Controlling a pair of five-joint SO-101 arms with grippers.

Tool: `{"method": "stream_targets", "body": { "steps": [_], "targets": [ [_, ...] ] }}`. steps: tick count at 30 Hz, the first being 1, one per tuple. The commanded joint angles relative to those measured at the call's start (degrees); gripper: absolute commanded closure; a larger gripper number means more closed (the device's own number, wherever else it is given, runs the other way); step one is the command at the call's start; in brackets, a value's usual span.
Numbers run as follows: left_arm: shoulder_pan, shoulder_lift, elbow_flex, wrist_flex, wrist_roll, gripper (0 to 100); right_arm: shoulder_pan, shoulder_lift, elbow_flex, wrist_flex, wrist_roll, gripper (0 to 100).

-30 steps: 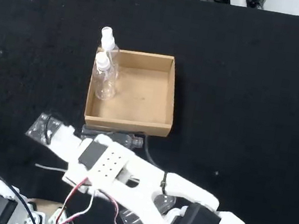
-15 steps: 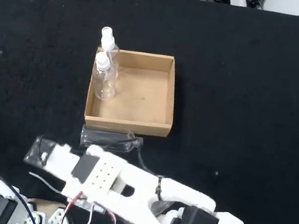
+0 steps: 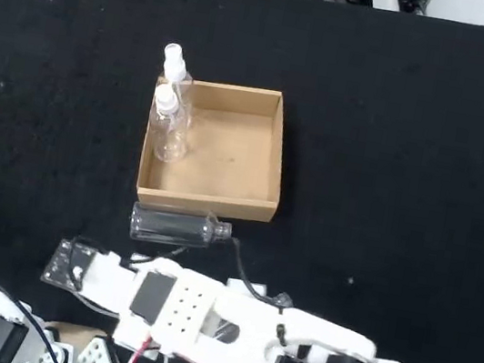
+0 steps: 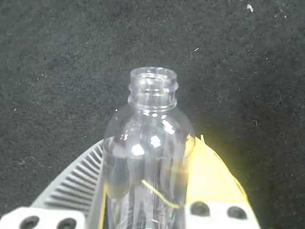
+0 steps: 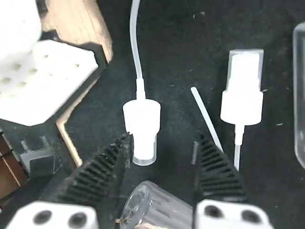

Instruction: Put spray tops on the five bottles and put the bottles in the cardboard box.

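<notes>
The left gripper (image 4: 148, 145) is clamped on a clear bottle (image 4: 152, 88) with a bare neck, 1 finger on each side of its body, above the black table (image 4: 57, 57). The right gripper (image 5: 159, 143) stands spread, its 2 fingers flanking a white spray top (image 5: 141, 126) that lies on the table; a second spray top (image 5: 243, 93) lies near it. In the high view, the cardboard box (image 3: 206, 202) holds a capped bottle (image 3: 170, 129) upright against its left wall. A second capped bottle (image 3: 176, 65) stands at the far-left corner; inside or just outside, I cannot tell. A topless bottle (image 3: 170, 225) lies on its side just beside the box's near wall.
</notes>
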Motion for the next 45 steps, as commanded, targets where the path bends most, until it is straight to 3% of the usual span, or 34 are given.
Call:
{"method": "stream_targets", "body": {
  "steps": [1, 10, 31, 34, 38, 45],
  "targets": [
    [-0.1, -0.9, -2.8, -1.0, 0.2, 93, -0.9, -3.7, 2.3, -4.3, -0.1, 83.9],
    [-0.1, -0.9, -2.8, -0.9, 0.2, 93, -1.7, -1.6, 1.9, -5.1, -0.5, 75.1],
    [-0.5, -0.9, -3.2, -0.8, 0.2, 93, -4.0, 9.6, 2.6, -11.9, -0.5, 75.2],
    [-0.4, -0.9, -3.1, -0.7, 0.2, 93, -4.0, 8.6, 2.4, -11.3, -0.5, 81.2],
    [-0.4, -0.9, -2.9, -0.7, 0.2, 93, -1.1, 4.9, 2.3, -11.2, 0.0, 99.0],
    [0.6, -1.6, -2.8, -0.4, 0.5, 93, 10.3, -9.2, 0.9, -2.5, 0.1, 96.6]
  ]
}}
